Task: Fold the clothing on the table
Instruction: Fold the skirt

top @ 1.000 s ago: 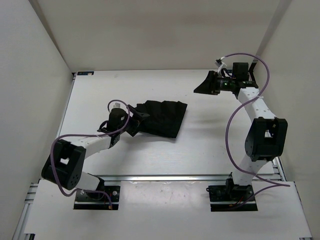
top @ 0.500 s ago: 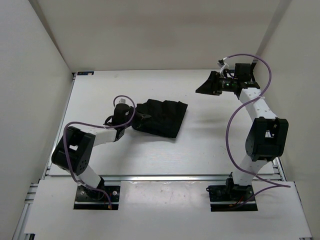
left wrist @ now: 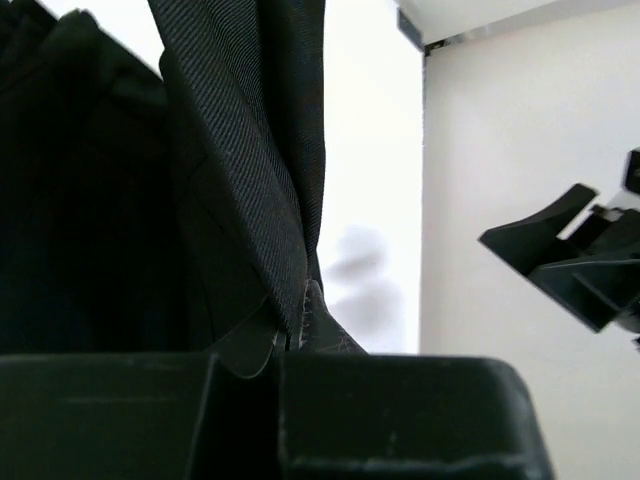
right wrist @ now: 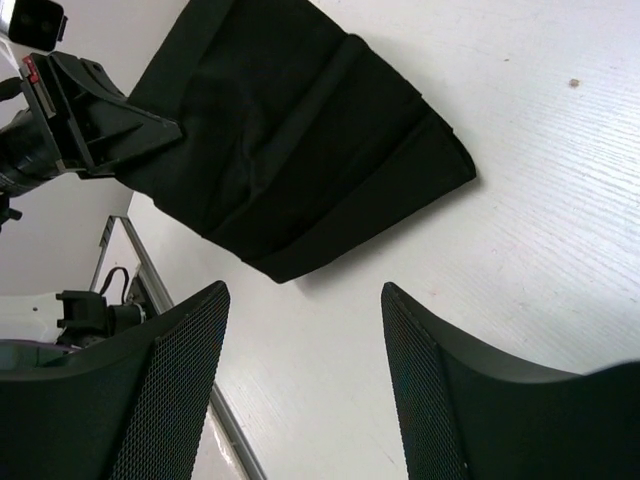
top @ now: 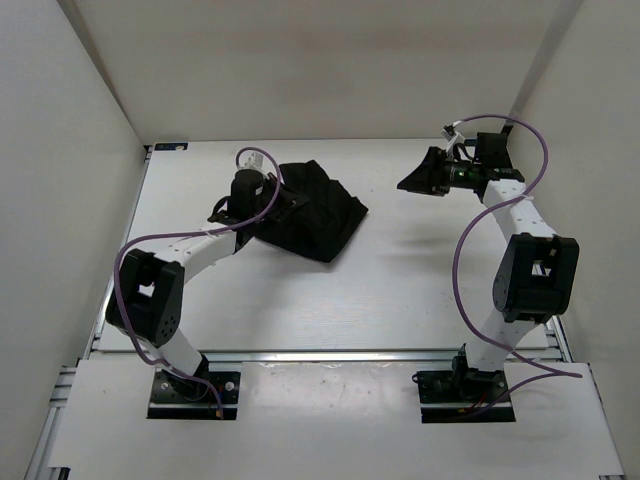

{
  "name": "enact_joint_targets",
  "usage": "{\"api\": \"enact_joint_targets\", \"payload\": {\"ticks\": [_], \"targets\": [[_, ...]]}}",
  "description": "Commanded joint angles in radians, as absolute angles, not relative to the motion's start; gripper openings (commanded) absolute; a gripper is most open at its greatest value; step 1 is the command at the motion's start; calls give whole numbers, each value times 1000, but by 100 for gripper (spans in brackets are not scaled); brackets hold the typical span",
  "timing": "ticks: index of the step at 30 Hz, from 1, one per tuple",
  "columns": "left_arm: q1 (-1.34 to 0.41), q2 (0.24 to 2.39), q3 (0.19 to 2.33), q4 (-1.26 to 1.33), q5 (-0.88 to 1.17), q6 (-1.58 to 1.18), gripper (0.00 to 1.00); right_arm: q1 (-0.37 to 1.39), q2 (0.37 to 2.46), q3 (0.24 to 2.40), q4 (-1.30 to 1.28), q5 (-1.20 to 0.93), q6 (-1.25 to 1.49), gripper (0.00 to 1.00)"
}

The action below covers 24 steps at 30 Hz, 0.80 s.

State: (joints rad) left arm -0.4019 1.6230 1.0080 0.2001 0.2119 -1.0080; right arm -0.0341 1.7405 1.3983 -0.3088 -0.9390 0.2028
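In the last second our left claw (top: 283, 202) closed on the left edge of the black pleated fabric garment (top: 322, 215) and raised it, so the cloth moved toward the far side of the flat white table (top: 400, 290). We judged the first fold was beginning. Our right claw (top: 420, 178) hung open and empty, well apart.

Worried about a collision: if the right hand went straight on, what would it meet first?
The right hand would likely meet the raised clothing first; depth is unclear.
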Motion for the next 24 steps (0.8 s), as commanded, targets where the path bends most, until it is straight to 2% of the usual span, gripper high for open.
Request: {"api": "enact_joint_targets", "payload": {"ticks": [1, 3, 4, 7, 11, 13, 15, 17, 19, 20, 21, 22, 23, 24], "targets": [[-387, 1580, 994, 149, 196, -925, 0, -43, 1686, 1394, -281, -966, 199, 67], [-356, 1572, 947, 188, 203, -940, 1, -51, 1689, 1388, -297, -966, 190, 68], [-322, 1566, 904, 225, 199, -949, 8, -49, 1684, 1393, -298, -956, 186, 68], [-205, 1595, 796, 310, 206, -989, 43, -58, 1678, 1387, -310, -966, 178, 68], [-59, 1631, 843, 276, 215, -939, 56, -64, 1669, 1370, -321, -989, 172, 68], [-29, 1618, 906, 243, 209, -919, 74, -69, 1666, 1361, -319, -994, 179, 68], [-21, 1597, 977, 210, 206, -907, 98, -77, 1658, 1338, -305, -994, 176, 68], [-47, 1557, 1015, 212, 204, -911, 99, -80, 1652, 1330, -296, -1002, 187, 68], [-98, 1542, 1029, 262, 236, -952, 90, -74, 1646, 1319, -304, -997, 187, 69], [-138, 1557, 1037, 306, 289, -975, 74, -77, 1643, 1315, -298, -997, 180, 68], [-170, 1572, 1040, 328, 325, -1009, 45, -74, 1644, 1307, -293, -999, 178, 68], [-198, 1603, 1042, 377, 392, -1044, 5, -75, 1641, 1302, -290, -1000, 178, 68], [-225, 1638, 1051, 382, 440, -1055, 0, -74, 1640, 1289, -298, -997, 176, 68], [-257, 1664, 1060, 374, 468, -1043, 0, -69, 1641, 1299, -292, -999, 176, 68]]}}
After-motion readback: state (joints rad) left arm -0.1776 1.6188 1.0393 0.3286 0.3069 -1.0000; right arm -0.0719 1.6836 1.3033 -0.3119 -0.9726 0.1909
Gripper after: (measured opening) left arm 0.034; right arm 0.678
